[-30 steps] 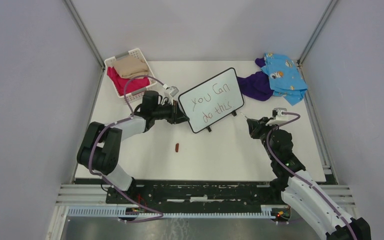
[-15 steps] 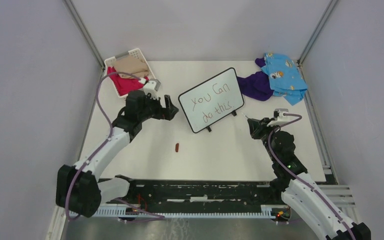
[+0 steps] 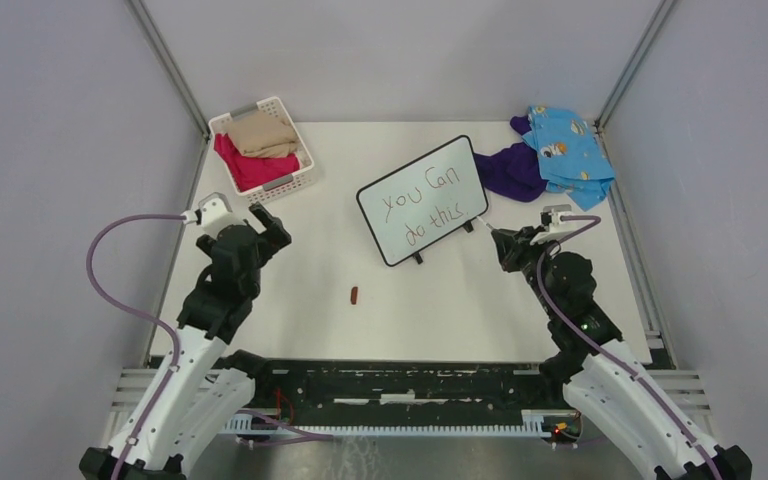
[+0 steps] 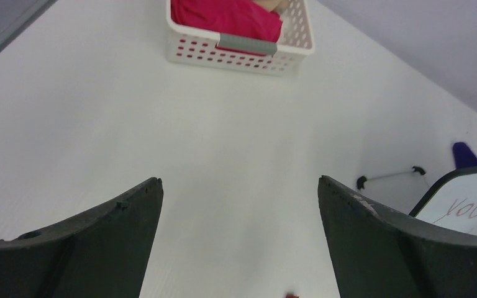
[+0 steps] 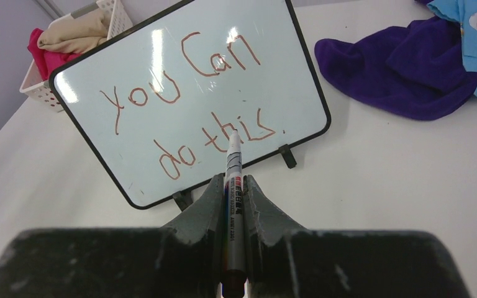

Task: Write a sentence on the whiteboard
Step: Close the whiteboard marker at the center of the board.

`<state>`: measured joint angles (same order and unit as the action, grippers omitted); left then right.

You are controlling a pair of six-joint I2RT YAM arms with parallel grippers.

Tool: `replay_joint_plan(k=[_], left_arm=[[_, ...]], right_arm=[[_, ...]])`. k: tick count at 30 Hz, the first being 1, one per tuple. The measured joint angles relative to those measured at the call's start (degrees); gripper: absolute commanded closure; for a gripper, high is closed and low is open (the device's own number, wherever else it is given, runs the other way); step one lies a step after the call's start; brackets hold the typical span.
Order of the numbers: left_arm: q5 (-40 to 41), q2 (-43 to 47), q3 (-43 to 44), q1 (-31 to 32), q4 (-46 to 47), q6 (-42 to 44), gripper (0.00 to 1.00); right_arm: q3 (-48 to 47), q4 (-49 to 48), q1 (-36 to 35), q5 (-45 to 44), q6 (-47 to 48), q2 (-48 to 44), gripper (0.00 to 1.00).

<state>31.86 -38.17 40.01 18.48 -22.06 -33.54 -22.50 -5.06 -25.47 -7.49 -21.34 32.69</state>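
Cataloguing the table as it stands, every place given from the whiteboard.

- Whiteboard [image 3: 422, 200]: mid-table, propped at a tilt on small black feet with its face turned toward the arms, which I judge keeps the surface within reach of the writing arm.
- Sentence [image 5: 189, 102]: thin reddish-brown strokes in two lines, reading "you Can" over "do this", with a dot after the last word. The writing looks complete.
- Right gripper [image 5: 234, 186]: just right of the whiteboard's near right corner, fingers clamped on a marker [image 5: 233, 162].
- Marker: held lengthwise with the tip forward and aimed at the word "this". The barrel carries red print, too small to read.
- Left gripper [image 4: 239, 181]: well left of the whiteboard, fingers spread wide with nothing between them. By my reckoning it is still moving, clear of the work.
- White basket [image 4: 236, 59]: behind and left of the whiteboard, holding a red cloth [image 3: 250, 165] and a beige cloth [image 3: 263, 132].
- Purple cloth [image 3: 510, 170] and blue printed cloth [image 3: 565, 150]: heaped behind and right of the whiteboard.
- Small reddish-brown piece [image 3: 354, 294]: lying in front of the whiteboard, possibly the marker's cap.
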Motion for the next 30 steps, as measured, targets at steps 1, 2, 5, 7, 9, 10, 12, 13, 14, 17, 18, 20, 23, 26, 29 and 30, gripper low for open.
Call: replay_joint_plan(k=[1, 2, 5, 7, 9, 10, 12, 13, 14, 17, 18, 20, 23, 26, 29, 30], left_arm=[[-0.2, 0.0, -0.4, 0.1, -1.1, -0.1, 0.00], [-0.5, 0.0, -0.5, 0.3, -2.3, -0.1, 0.00], [-0.9, 0.3, -0.5, 1.3, -4.3, 1.0, 0.00], [-1.8, 1.4, -0.8, 2.3, -4.5, 2.7, 0.01], [-4.3, 3.0, -1.7, 3.8, -4.3, 4.6, 0.00], [-5.8, 3.5, -2.1, 4.5, -4.5, 5.2, 0.00], [-9.7, 3.1, -2.3, 5.4, -4.7, 6.0, 0.00], [-11.5, 1.8, -2.1, 5.6, -4.7, 6.1, 0.00], [-13.1, 0.1, -1.8, 5.6, -5.0, 6.1, 0.01], [-17.6, -8.3, -0.6, 6.4, -6.1, 5.7, 0.02], [-18.4, -11.1, -0.6, 7.2, -6.4, 5.1, 0.02], [-18.9, -14.9, -0.7, 10.3, -7.8, 3.8, 0.05], [-18.5, -17.4, -0.7, 16.7, -8.3, 2.7, 0.13], [-17.3, -22.7, 0.4, 22.0, -9.0, 2.1, 0.23], [-15.8, -30.1, 2.6, 23.8, -10.1, 2.0, 0.32], [-15.4, -32.2, 3.3, 24.3, -10.7, 2.0, 0.34]], right_arm=[[-0.3, 0.0, 0.0, 0.0, 0.2, 0.0, 1.00], [-0.3, 0.0, 0.0, 0.0, 0.5, 0.0, 1.00], [-0.1, 0.4, 0.0, 0.2, 0.9, 0.0, 1.00], [0.7, 0.3, 0.0, 0.2, 1.1, -0.2, 1.00], [2.4, 0.1, 0.0, 0.3, 1.1, -0.9, 1.00], [3.6, 0.0, 0.0, 0.4, 1.1, -1.3, 1.00], [5.6, 0.4, 0.0, 0.6, 1.0, -2.0, 1.00], [6.6, 0.7, 0.0, 0.6, 0.8, -2.5, 1.00], [7.3, 1.2, 0.0, 0.7, 0.7, -2.9, 1.00], [8.0, 3.1, -0.3, 0.6, 0.6, -3.7, 1.00], [8.0, 3.3, -0.6, 0.6, 0.6, -3.7, 1.00], [8.0, 3.7, -1.2, 0.4, 0.7, -3.8, 1.00], [8.0, 4.1, -1.7, -0.2, 1.1, -4.2, 1.00], [8.0, 4.5, -1.8, -0.6, 1.3, -5.1, 1.00], [8.1, 4.5, -1.8, -1.2, 1.7, -6.0, 1.00], [8.1, 4.5, -1.8, -1.5, 1.8, -6.2, 1.00]])
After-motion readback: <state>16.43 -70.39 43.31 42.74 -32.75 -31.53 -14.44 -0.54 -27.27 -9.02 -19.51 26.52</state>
